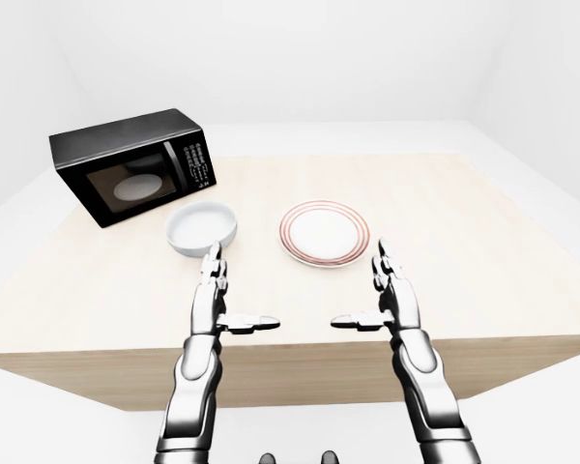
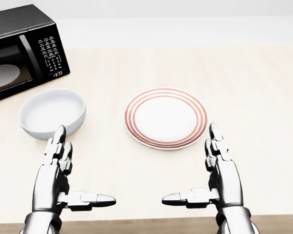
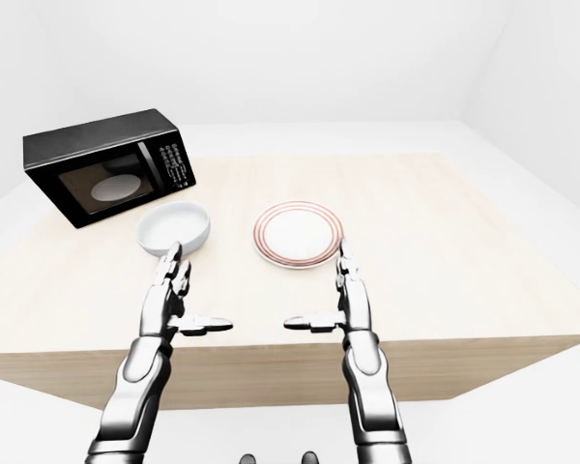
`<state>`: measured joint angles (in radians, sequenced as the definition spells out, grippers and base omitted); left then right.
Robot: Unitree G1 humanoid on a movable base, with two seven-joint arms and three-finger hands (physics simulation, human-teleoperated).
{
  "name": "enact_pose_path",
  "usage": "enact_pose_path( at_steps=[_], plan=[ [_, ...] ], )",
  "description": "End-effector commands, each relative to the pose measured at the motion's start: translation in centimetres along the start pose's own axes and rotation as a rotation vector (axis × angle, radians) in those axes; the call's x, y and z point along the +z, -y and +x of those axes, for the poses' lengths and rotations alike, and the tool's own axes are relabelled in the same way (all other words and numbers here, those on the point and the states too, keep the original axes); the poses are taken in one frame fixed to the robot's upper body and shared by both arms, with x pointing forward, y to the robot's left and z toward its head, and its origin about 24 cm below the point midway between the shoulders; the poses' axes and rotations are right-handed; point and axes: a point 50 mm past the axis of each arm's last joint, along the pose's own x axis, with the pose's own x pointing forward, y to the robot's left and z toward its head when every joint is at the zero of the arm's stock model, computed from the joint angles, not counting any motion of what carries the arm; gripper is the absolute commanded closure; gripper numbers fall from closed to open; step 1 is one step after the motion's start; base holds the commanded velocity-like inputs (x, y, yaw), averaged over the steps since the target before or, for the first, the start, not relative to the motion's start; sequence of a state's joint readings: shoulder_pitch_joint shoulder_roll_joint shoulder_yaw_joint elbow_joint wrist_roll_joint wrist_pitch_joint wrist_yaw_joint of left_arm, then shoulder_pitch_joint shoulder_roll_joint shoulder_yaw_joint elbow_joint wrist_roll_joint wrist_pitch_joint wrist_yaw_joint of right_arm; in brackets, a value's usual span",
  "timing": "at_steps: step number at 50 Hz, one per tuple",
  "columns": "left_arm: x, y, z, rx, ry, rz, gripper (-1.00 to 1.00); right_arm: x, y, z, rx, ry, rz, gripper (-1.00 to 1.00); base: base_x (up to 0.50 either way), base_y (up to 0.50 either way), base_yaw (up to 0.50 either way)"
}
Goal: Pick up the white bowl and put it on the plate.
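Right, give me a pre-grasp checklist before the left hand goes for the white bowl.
1. Left hand open, fingers extended: ok.
2. Left hand free of the white bowl, which lies just above it in the head view: ok.
3. Bowl upright and empty: ok.
4. Plate bare, nothing on it: ok.
5. Table stretch between bowl and plate free of obstacles: ok.
6. Right hand open, below the plate's right edge, off the bowl's path: ok.
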<state>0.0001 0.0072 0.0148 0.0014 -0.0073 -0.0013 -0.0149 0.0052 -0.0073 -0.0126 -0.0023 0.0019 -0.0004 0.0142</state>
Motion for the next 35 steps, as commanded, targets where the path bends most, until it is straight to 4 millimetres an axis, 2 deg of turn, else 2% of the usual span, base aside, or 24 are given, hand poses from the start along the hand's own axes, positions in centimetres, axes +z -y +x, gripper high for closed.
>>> enact_pose_path(
  at_steps=[1, 17, 35],
  plan=[
    [-0.05, -0.69, -0.02, 0.000, 0.000, 0.000, -1.00, -0.29, 0.46, -0.25, 0.008, -0.005, -0.021, -1.00, 0.00, 0.00, 0.00],
    [-0.05, -0.66, -0.02, -0.001, 0.001, 0.001, -1.00, -0.21, 0.33, -0.40, 0.013, -0.001, -0.029, -1.00, 0.00, 0.00, 0.00],
    [-0.03, -0.66, 0.00, -0.001, 0.001, 0.001, -1.00, -0.35, -0.01, -0.44, 0.026, 0.000, -0.045, -1.00, 0.00, 0.31, 0.00]
  ],
)
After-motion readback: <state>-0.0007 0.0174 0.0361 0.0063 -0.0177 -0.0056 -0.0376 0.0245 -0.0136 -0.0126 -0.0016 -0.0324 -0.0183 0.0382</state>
